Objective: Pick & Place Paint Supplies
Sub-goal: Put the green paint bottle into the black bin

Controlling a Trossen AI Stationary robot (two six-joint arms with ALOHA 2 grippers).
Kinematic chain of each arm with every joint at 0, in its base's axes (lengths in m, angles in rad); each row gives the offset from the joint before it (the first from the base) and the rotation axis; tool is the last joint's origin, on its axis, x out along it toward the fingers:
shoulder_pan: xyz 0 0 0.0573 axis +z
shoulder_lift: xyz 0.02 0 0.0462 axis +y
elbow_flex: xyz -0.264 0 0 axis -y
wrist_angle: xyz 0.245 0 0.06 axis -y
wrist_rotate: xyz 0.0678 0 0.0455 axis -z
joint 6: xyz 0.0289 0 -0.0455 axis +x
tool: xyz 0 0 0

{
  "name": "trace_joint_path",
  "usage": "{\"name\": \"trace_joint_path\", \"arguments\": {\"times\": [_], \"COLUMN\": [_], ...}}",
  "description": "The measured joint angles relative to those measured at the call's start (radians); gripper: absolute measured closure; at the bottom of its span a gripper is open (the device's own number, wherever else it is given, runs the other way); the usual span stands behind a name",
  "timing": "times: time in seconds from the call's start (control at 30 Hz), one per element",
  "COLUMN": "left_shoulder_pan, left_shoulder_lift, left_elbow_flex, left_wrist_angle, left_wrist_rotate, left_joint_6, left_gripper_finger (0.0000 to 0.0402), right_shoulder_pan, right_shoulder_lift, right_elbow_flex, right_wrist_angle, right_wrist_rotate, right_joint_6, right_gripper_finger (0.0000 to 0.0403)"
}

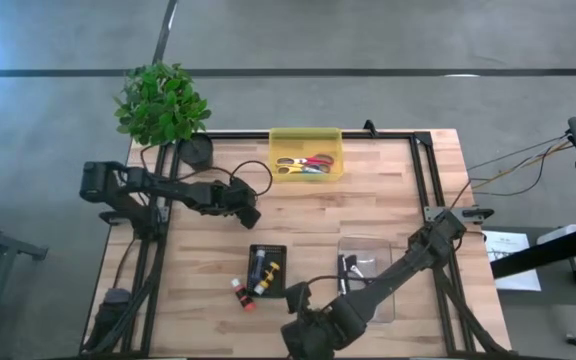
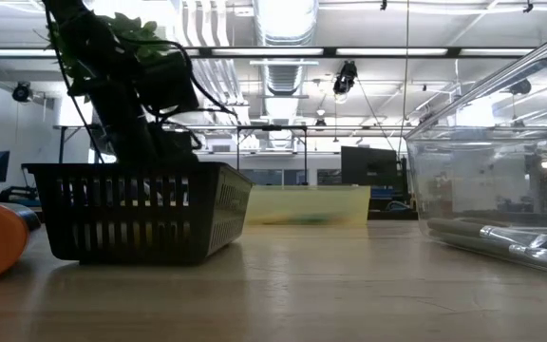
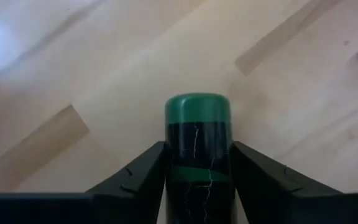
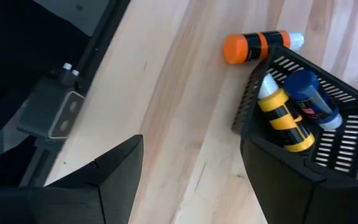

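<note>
Surface: pale wood table [image 1: 298, 215], black basket [image 1: 267, 268] on it.
Left gripper [image 3: 197, 165]: clamped on green tube [image 3: 197, 134].
Right gripper [image 4: 191, 162]: fingers spread, empty.

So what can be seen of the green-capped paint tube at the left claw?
The green-capped paint tube has a rounded green cap, a dark body crossed by a thin green band, and fine pale crack-like lines on its surface. It sits between the left claw's two dark fingers, which press against its sides, cap pointing away from the wrist. Bare light wooden table lies behind it. The high view hides it under the arm.
</note>
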Motion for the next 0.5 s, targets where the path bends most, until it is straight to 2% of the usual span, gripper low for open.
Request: {"name": "trace_joint_path", "arguments": {"times": [0.17,0.33,0.5], "left_shoulder_pan": [0.0,-0.006,-0.007], "left_shoulder_lift": [0.017,0.023,0.006], "left_elbow_flex": [-0.002,-0.001,-0.003], "left_wrist_angle": [-0.009,-0.012,-0.003], "left_wrist_rotate": [0.043,0.043,0.028], "left_joint_6": [0.008,0.044,0.065], "left_gripper_finger": [0.022,0.0224,0.0255], "right_shoulder_pan": [0.01,0.015,0.017], "right_shoulder_lift": [0.0,0.0,0.0], "right_elbow_flex": [0.0,0.0,0.0], "right_wrist_angle": [0.002,0.002,0.004], "right_wrist_rotate": [0.0,0.0,0.0], "right_joint_6": [0.013,0.021,0.028], "right_gripper_finger": [0.0136,0.0136,0.0136]}}
